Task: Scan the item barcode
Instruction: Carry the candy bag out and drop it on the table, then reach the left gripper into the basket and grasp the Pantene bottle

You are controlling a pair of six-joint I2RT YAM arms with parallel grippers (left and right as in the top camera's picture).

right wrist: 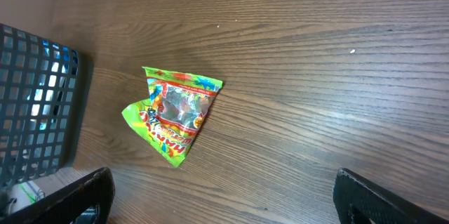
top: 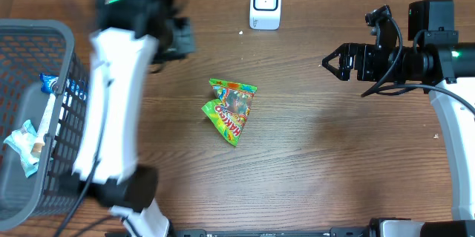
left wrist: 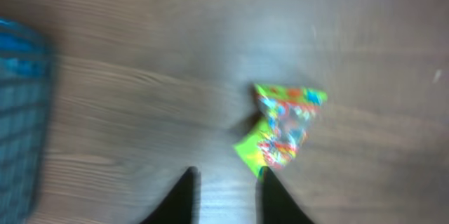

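Overhead, the crumpled green-and-orange plastic candy bag [top: 231,108] lies at the middle of the brown wooden table [top: 334,155], tapering toward the front edge. The left gripper [left wrist: 228,199], partly open and empty, is nearer, with the bag well below its fingertips. The right gripper [top: 334,61] gapes wide, empty.

Left end effector [left wrist: 226,172] stands narrowly parted; right end effector [right wrist: 223,176] gapes wide.

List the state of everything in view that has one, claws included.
Green crinkly candy bag: lying on the brown wooden table, folded over, not gripped.
White box-shaped barcode scanner: on the table, apart from the bag.
Grey wire-mesh basket: upright, holding wrapped packets.
Left claw: slightly open, empty.
Right claw: wide open, empty.
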